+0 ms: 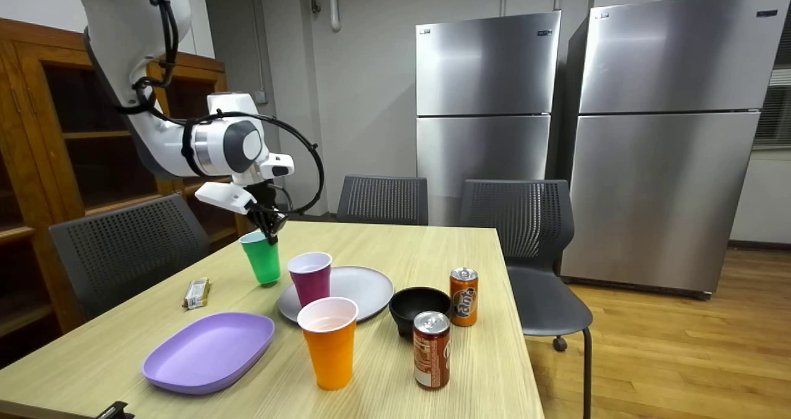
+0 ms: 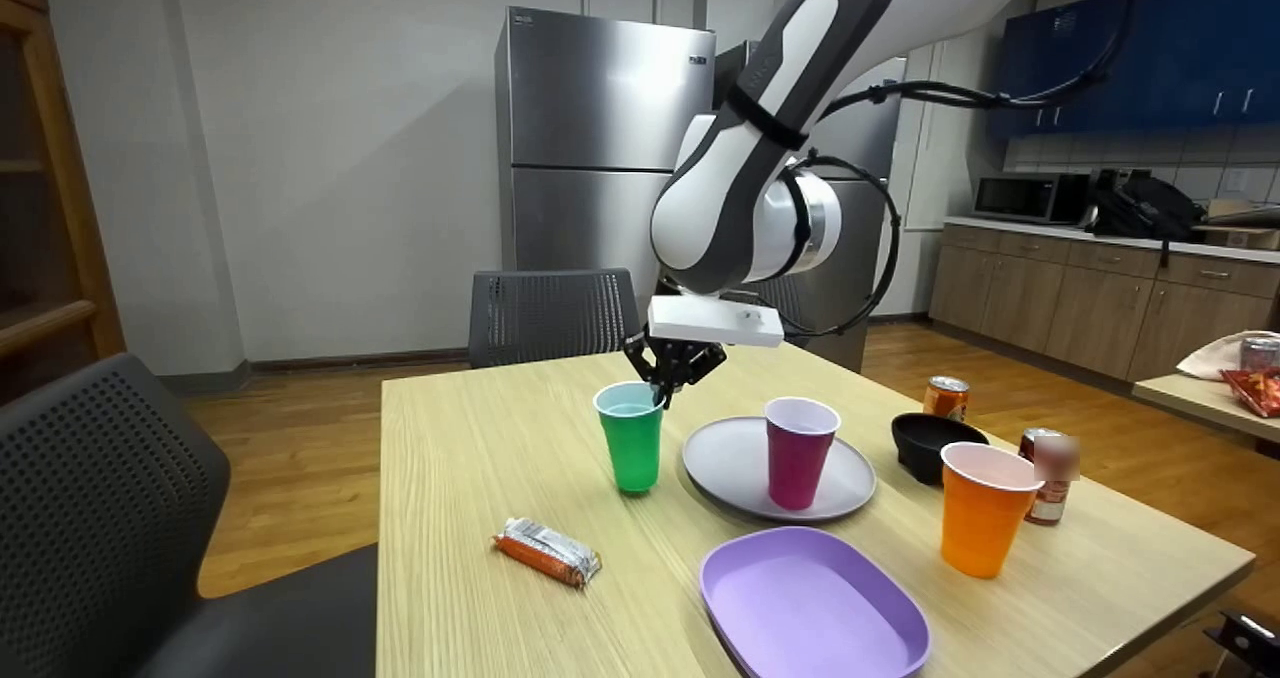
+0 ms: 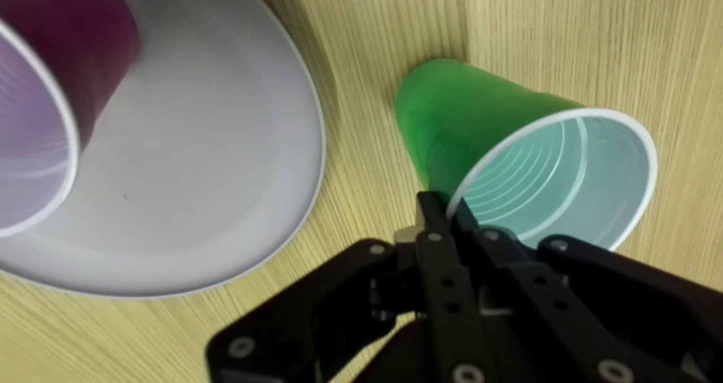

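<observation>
The jaws are clamped on the rim of the green cup (image 3: 480, 100), one finger inside the wall and the other outside. The cup slopes away from their tips in the wrist view, its base apparently resting on the tabletop (image 2: 450, 458).

It should be light and thin-walled, likely plastic: springy more than fragile, a little slick, apt to buckle under a hard squeeze. Its inside bottom is hidden, so any contents cannot be told. The rim is a sensible hold, though a single pinch may let the cup swing or twist; a deeper bite down the wall would probably steady it.

In the wrist view the plate (image 3: 186, 202) lies left of the jaws, its edge near the green cup but apart, with the purple cup (image 3: 73, 44) standing on it. In an exterior view the bar (image 2: 548, 552) lies below and left of the jaws, the tray (image 2: 815, 608) below and right. There, the side left of the jaws seems the roomier, up to the tabletop's edge.
</observation>
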### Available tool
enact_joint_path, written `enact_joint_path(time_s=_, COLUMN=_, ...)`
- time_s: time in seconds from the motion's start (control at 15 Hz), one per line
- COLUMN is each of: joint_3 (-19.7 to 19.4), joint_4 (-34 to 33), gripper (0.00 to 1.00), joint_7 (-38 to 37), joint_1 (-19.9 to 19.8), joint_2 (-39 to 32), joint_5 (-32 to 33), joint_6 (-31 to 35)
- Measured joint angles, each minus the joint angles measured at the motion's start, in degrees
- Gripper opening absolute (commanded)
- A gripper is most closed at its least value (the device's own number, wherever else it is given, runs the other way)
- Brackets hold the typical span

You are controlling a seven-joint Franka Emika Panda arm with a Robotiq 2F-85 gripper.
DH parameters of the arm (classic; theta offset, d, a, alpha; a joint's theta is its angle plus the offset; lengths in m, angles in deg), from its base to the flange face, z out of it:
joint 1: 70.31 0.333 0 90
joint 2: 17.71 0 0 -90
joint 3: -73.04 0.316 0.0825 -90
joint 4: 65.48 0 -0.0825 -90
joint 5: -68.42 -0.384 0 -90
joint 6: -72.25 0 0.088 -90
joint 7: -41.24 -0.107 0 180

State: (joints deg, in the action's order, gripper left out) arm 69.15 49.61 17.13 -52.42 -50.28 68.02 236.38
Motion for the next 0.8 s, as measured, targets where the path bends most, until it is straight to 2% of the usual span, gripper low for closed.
enact_joint_path(time_s=0.47, joint_3=1.7, joint_4=-0.2, gripper=0.01, joint_7=0.6, joint_1=-5.3, joint_2=2.7, joint_5=-4.4, joint_6=0.0)
enact_joint_path(time_s=0.8, joint_3=3.9, joint_4=-0.3, gripper=0.01, joint_7=4.9, joint_1=-9.7, joint_2=2.8, joint_5=-6.2, joint_6=0.0)
